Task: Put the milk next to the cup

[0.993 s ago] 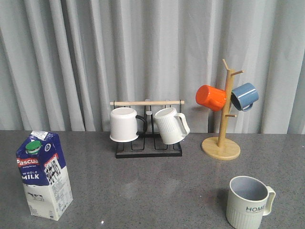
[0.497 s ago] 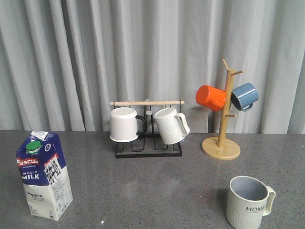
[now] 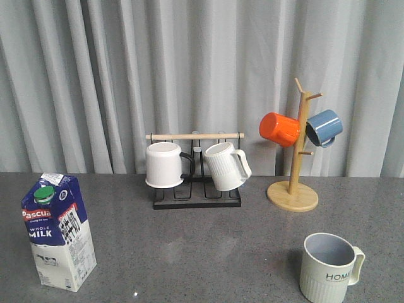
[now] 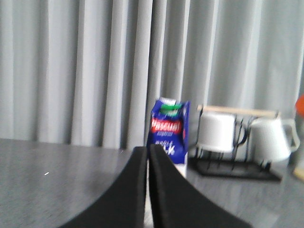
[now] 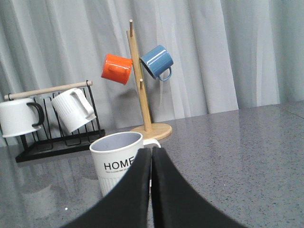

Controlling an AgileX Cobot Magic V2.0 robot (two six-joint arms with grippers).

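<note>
The milk carton (image 3: 58,232), dark blue above, white below, with a green cap, stands upright at the front left of the grey table. It also shows in the left wrist view (image 4: 171,132), beyond my left gripper (image 4: 147,151), which is shut and empty. The cream ribbed "HOME" cup (image 3: 329,267) stands upright at the front right. It also shows in the right wrist view (image 5: 118,159), just beyond my right gripper (image 5: 151,152), which is shut and empty. Neither gripper shows in the front view.
A black rack (image 3: 196,199) with a wooden bar holds a white mug with a black handle (image 3: 165,165) and a white ribbed mug (image 3: 226,166) at the back centre. A wooden mug tree (image 3: 294,189) at the back right carries an orange mug (image 3: 279,129) and a blue mug (image 3: 324,127). Grey curtains hang behind.
</note>
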